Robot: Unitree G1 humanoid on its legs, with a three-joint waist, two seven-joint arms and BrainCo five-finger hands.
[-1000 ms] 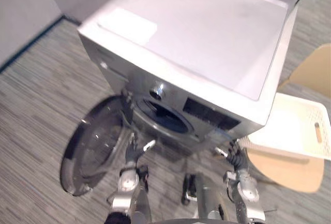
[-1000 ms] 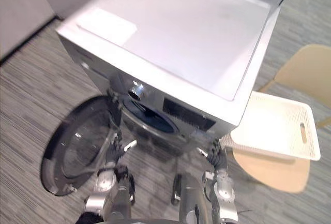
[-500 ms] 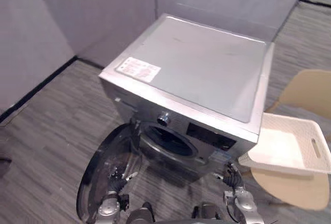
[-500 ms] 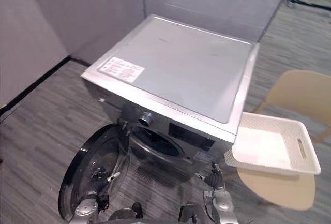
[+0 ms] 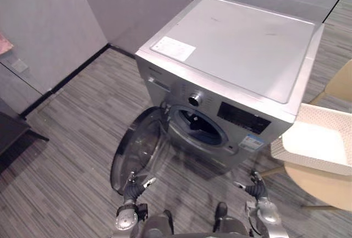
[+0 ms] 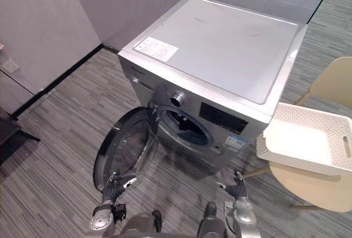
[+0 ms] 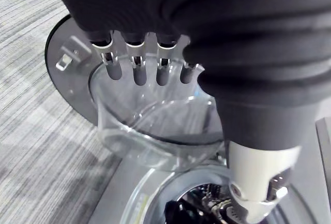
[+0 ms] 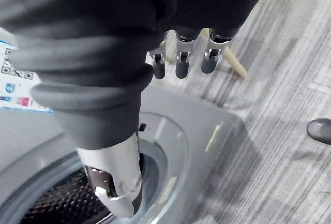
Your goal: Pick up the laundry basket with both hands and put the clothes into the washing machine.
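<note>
A white laundry basket (image 6: 308,147) rests on a tan chair (image 6: 313,186) to the right of the silver washing machine (image 5: 236,45). Something pale and flat lies inside it. The machine's round door (image 5: 137,150) hangs open to the left, leaving the drum opening (image 5: 201,128) bare. My left hand (image 5: 133,190) hangs low in front of the door, open and holding nothing; its fingers (image 7: 135,69) point at the door glass (image 7: 155,125). My right hand (image 5: 254,186) hangs low below the machine's right front corner, open, well short of the basket, with the drum (image 8: 57,203) near its thumb.
Grey partition walls stand behind and to the left of the machine. A dark piece of furniture (image 5: 11,133) sits at the left edge. Striped grey carpet (image 5: 71,155) spreads around the machine. The chair's wooden legs (image 8: 232,61) show past my right hand's fingers.
The camera has lifted and swung, so the machine, chair and basket now sit further right and look smaller. Both hands stay low and hold nothing.
</note>
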